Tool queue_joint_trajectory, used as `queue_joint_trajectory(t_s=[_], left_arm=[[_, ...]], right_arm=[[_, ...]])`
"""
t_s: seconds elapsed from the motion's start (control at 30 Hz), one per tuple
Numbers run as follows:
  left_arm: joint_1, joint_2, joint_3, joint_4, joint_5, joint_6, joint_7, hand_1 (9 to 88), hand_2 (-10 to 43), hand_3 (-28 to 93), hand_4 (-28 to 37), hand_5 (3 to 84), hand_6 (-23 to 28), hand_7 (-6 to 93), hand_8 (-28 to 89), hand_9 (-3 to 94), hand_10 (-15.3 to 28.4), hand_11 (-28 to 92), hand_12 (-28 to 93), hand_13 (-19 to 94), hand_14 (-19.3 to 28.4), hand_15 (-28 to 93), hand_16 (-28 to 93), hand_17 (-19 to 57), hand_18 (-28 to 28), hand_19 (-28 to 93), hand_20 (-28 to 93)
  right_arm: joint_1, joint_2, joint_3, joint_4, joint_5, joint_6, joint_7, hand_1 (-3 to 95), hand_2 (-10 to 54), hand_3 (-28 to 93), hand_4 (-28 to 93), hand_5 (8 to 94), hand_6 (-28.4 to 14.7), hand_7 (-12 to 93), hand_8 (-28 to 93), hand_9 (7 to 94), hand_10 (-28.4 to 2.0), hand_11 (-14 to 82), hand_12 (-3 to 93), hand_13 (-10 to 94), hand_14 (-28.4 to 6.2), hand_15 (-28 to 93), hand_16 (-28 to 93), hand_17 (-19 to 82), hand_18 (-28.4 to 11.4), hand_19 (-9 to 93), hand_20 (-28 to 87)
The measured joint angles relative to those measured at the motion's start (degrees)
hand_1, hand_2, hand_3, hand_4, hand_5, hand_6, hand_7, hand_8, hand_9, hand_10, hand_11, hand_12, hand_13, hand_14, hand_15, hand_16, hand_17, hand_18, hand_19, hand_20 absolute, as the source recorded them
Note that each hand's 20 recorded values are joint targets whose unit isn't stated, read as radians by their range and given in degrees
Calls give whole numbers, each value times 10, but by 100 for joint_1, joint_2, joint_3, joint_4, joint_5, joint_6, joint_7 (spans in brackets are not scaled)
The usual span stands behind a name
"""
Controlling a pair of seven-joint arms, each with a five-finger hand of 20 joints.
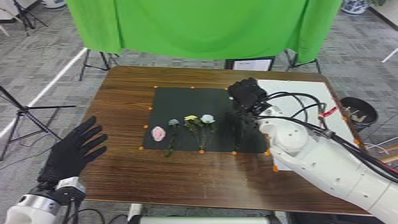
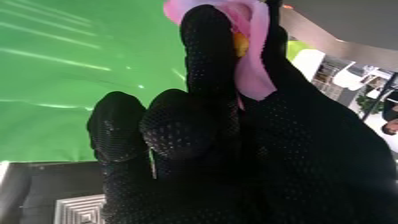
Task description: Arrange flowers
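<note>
Four flowers are set out on the flat dark mat (image 1: 173, 100) on the brown wooden table (image 1: 124, 100), and another, a pink bloom with broad smooth petals and a yellow centre (image 2: 255, 65), is pinched between the thumb and fingers of the right hand (image 1: 245, 94). That hand is held over the mat's right part, near the white board (image 1: 306, 90). The left hand (image 1: 69, 152) is held open at the table's left side, with its fingers spread.

With the bloom gripped so close to its petals, the soft pink edges could be creased or torn if the pinch were tightened. If it were loosened too soon, the flower could be dropped askew, its head rolled off the intended line. The laid stems could also be snagged and dragged by the glove or the hanging cables (image 1: 306, 107) if the arm were swept low to the left.

In look, the held petals are thin, slightly curled and pale at the rim. Of the laid flowers, the small oval pink one (image 1: 158, 133) is placed leftmost; beside it come a dusty blue one (image 1: 173, 122), a yellow one (image 1: 190, 118) and a pale bluish-white one (image 1: 207, 119), whose green stems are pointed towards the near edge. Whether they are real or artificial cannot be told, though the held petals look like fabric.
</note>
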Motion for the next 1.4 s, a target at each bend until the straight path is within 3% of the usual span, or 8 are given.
queue_joint_trajectory(t_s=[0.47, 0.63, 0.67, 0.73, 0.83, 1.23, 1.4], left_arm=[[-43, 14, 27, 17, 0, -5, -16, 239, -26, 702, -283, 241, 29, 173, -99, 208, 101, 138, 195, 141, 139, 212, 43, -121, 198, 316, 99], [-42, 14, 27, 17, -1, -5, -18, 238, -27, 703, -283, 240, 28, 174, -100, 208, 100, 137, 196, 141, 140, 212, 42, -122, 198, 316, 99], [-42, 14, 27, 17, -1, -5, -18, 238, -26, 703, -283, 240, 28, 174, -99, 208, 100, 137, 196, 141, 140, 212, 43, -122, 198, 317, 99], [-42, 14, 27, 17, -1, -5, -18, 239, -25, 701, -283, 240, 28, 174, -100, 208, 101, 138, 196, 141, 140, 212, 42, -122, 198, 317, 99], [-42, 14, 24, 17, -1, -5, -18, 239, -25, 700, -283, 240, 28, 174, -100, 208, 100, 139, 196, 141, 140, 213, 42, -122, 198, 317, 99], [-47, 13, 24, 19, -1, -5, -30, 240, -25, 701, -283, 240, 28, 174, -100, 208, 100, 138, 195, 141, 140, 212, 42, -121, 197, 316, 97], [-42, 8, 22, 19, -1, -5, -30, 240, -24, 700, -283, 240, 28, 175, -100, 208, 100, 139, 196, 141, 140, 212, 42, -122, 198, 316, 97]], right_arm=[[6, 31, -119, 231, 34, -10, 106, 487, -65, 834, -283, 728, 34, 382, -40, 891, -50, 185, 376, 768, -36, 747, 330, 416, -180, 932, 569], [-37, 53, -90, 243, 68, -49, 96, 421, -75, 806, -283, 721, 31, 359, -39, 866, -64, 225, 310, 755, -44, 754, 329, 405, -182, 932, 562], [-56, 60, -69, 228, 102, -66, 88, 382, -80, 806, -283, 719, 27, 338, -35, 851, -71, 256, 253, 750, -47, 755, 329, 398, -185, 932, 565], [-98, 75, -21, 188, 180, -109, 71, 321, -77, 826, -283, 716, 30, 311, -62, 843, -77, 263, 236, 743, -51, 758, 329, 393, -187, 932, 563], [-169, 86, 71, 106, 361, -228, 63, 238, -68, 844, -283, 713, 28, 290, -160, 828, -85, 260, 230, 729, -57, 762, 328, 382, -193, 932, 561], [-427, 33, 502, -67, 1084, -375, 107, 72, -33, 798, -283, 692, 3, 257, -148, 797, -96, 261, 228, 712, -76, 770, 326, 365, -207, 932, 570], [-568, 25, 820, -238, 1556, -335, 103, 7, 14, 800, -283, 649, -16, 250, -134, 743, -105, 280, 240, 691, -94, 773, 330, 346, -218, 931, 573]])
